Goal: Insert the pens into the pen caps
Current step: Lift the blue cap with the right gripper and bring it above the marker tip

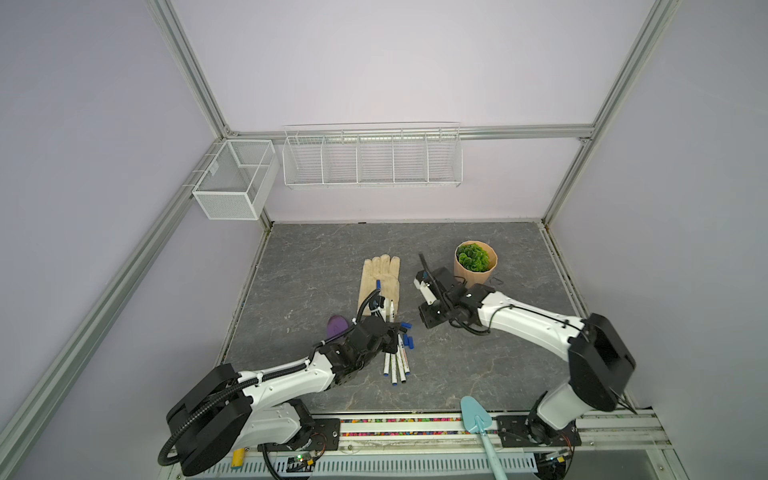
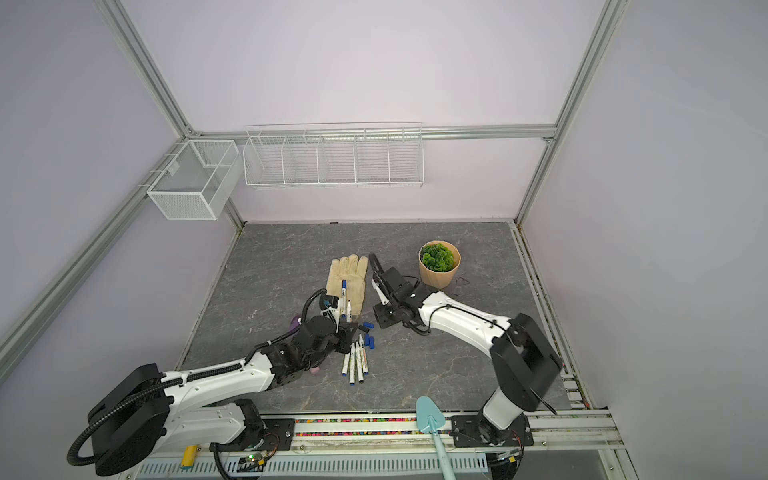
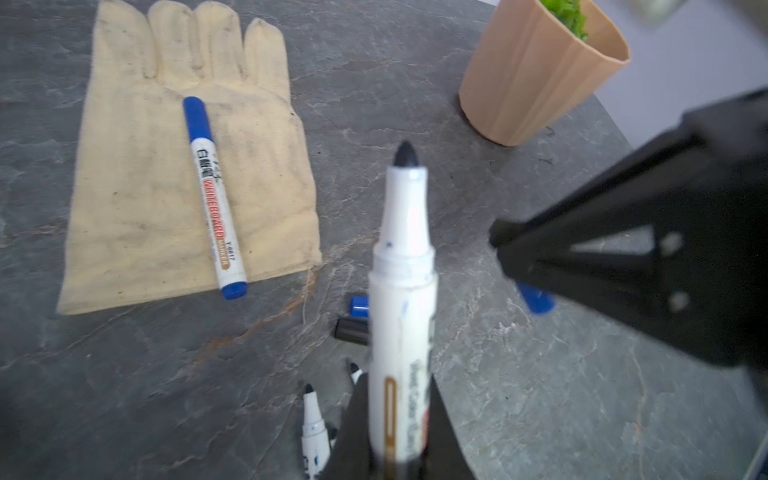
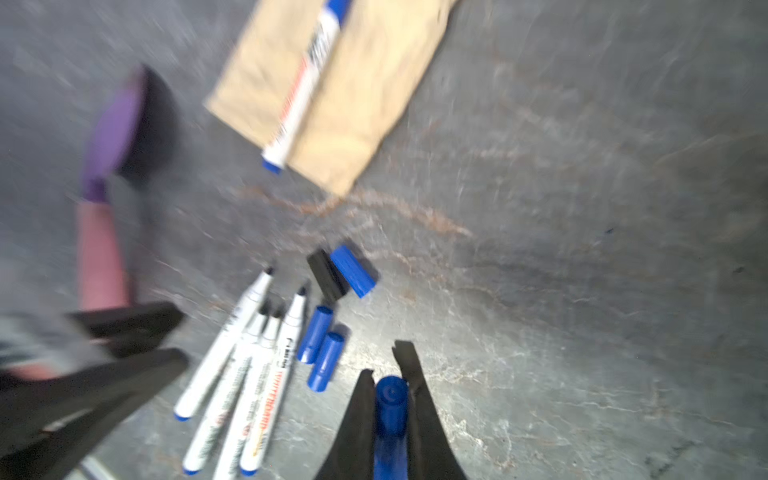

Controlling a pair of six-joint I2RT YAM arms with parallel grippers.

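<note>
Gripping an uncapped pen [image 3: 401, 291] by its barrel, the left claw [image 3: 399, 395] is clenched. The black nib points out ahead of it toward the far side of the desk [image 3: 540, 395]. The right claw [image 4: 386, 374] is clenched on a blue cap [image 4: 390, 407]. In both top views this claw sits just right of the nib, near but apart. The cap's long axis looks crossed to the pen's rather than in line, and which end faces the nib cannot be told. The next move likely calls for turning the cap's mouth onto the pen's axis, then closing the gap. Four bare pens [image 4: 249, 374] and four loose caps [image 4: 320, 349] lie side by side on the desk. A capped pen [image 3: 214, 199] rests on the glove [image 3: 145, 208].
</note>
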